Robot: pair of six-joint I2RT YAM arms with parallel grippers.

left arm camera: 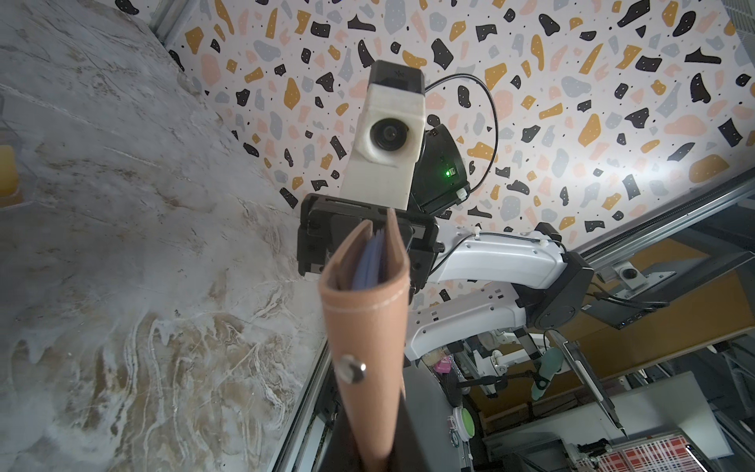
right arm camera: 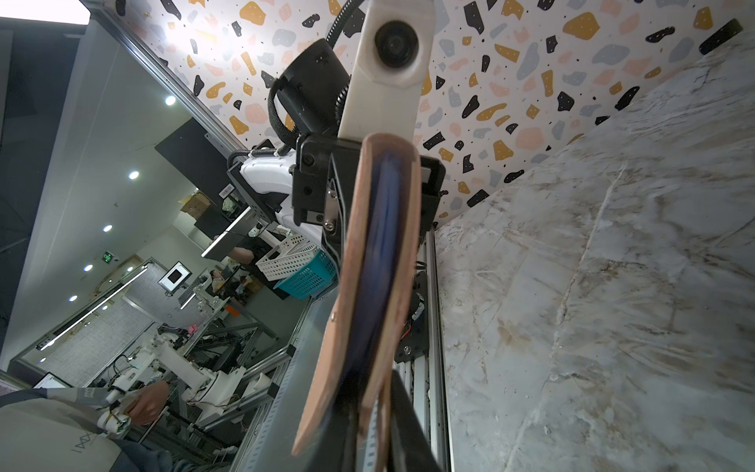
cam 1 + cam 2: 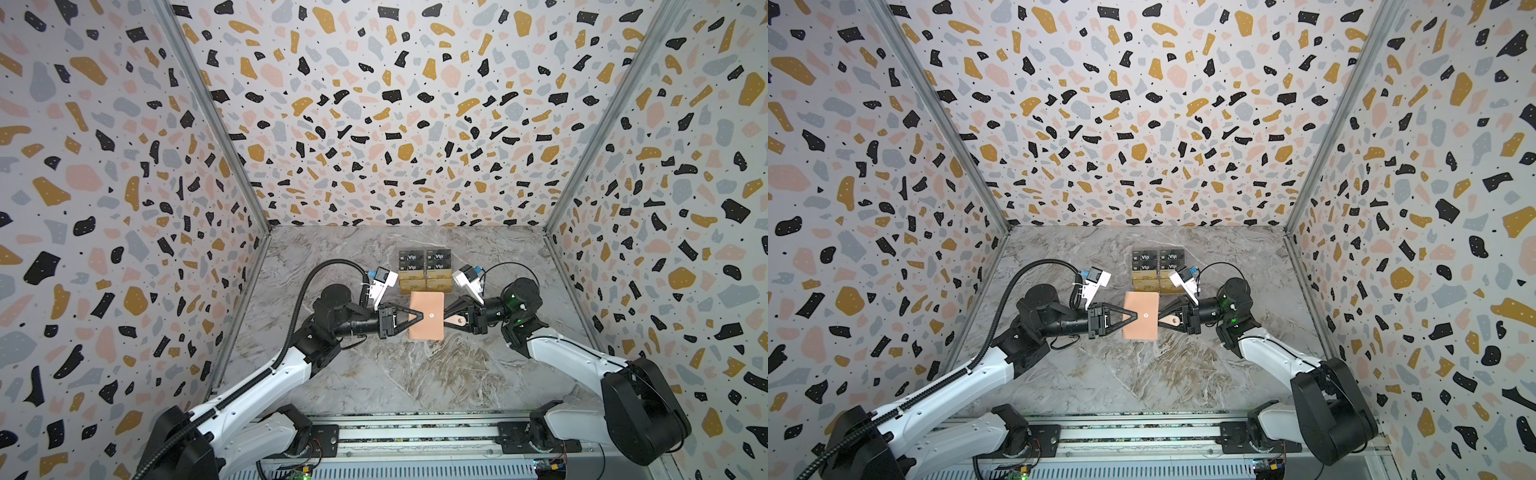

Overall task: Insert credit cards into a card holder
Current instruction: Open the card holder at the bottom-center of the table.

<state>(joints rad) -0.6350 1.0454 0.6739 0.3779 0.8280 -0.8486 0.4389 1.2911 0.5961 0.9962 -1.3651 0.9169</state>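
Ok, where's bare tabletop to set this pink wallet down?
The widest bare marble tabletop lies between the salmon-pink leather-like wallet and the front aluminium rail. Both back corners are bare too. Crowded: right behind the wallet, the rows of black Vip cards and gold-yellow plastic cards.

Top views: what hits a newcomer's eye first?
The pink wallet, pinched mid-table between the left pincer and right pincer, one at each side edge. Just behind it, rows of black Vip cards and gold cards. Loud terrazzo walls enclose it all.
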